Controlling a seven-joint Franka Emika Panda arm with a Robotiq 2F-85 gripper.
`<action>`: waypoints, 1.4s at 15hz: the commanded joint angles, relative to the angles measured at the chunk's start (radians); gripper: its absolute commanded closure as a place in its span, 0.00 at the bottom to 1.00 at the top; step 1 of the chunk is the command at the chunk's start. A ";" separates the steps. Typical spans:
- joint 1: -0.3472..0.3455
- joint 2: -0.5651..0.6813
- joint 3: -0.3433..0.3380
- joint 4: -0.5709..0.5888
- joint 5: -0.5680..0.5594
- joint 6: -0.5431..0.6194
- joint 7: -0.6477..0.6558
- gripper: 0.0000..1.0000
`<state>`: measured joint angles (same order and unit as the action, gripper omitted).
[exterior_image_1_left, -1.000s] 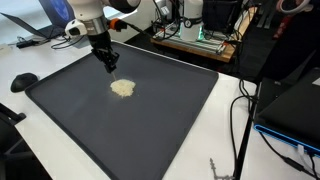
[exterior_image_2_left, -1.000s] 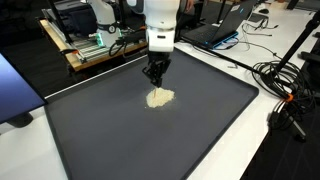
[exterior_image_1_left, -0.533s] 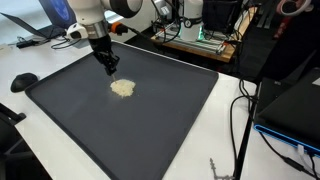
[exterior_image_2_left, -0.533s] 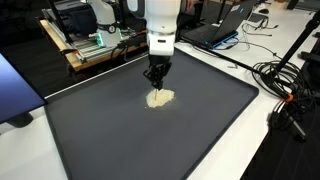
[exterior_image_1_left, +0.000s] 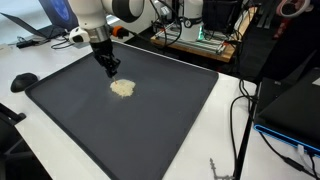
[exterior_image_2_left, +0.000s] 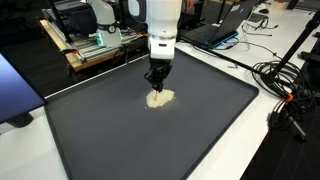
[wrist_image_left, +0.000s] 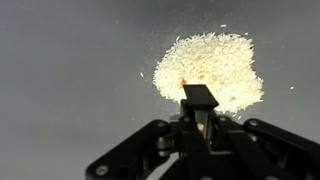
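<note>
Wrist view: closed fingers (wrist_image_left: 198, 100) poised at edge of grain pile (wrist_image_left: 212, 70) on mat (wrist_image_left: 70, 70); slow, level motion best avoids scattering.

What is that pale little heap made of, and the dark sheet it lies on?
The heap looks like loose dry grains, perhaps rice or coarse crumbs: cream-white, matt, with stray specks scattered round its edge. The sheet looks like a rubber or foam mat: dark grey, dull and even, with no glare. Neither is certain by sight alone.
</note>
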<state>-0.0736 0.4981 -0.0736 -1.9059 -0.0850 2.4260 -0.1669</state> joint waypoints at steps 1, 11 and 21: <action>0.007 0.023 -0.006 0.012 -0.032 0.021 0.028 0.97; 0.009 0.024 -0.009 0.003 -0.047 0.008 0.024 0.97; -0.002 -0.042 -0.025 -0.013 -0.062 -0.012 0.013 0.97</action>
<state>-0.0740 0.4896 -0.0886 -1.9062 -0.1107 2.4275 -0.1669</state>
